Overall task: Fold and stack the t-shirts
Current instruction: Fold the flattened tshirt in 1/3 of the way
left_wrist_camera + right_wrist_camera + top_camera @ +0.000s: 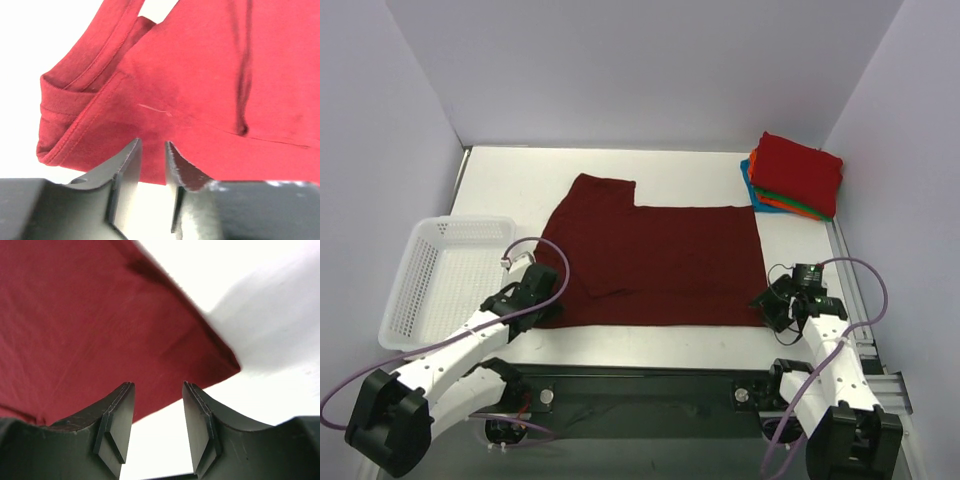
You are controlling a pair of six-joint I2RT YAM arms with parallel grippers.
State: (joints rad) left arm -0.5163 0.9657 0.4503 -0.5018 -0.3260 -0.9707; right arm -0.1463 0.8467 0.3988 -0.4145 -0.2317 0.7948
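The dark maroon t-shirt (660,262) lies spread flat in the middle of the white table, one sleeve sticking out at the back left. My left gripper (546,296) sits at its near left corner; in the left wrist view the jaws (152,143) stand a narrow gap apart with nothing between them, the shirt's hem (200,75) just beyond the tips. My right gripper (766,303) is open at the near right corner; that corner (90,315) lies just past its tips (157,386). A stack of folded t-shirts stands at the back right, bright red (798,170) on top, orange (775,203) and blue (747,182) edges below.
A white plastic mesh basket (445,280) stands at the left, close to my left arm. White walls enclose the table at the back and sides. The table's near edge (650,345) runs just in front of the shirt.
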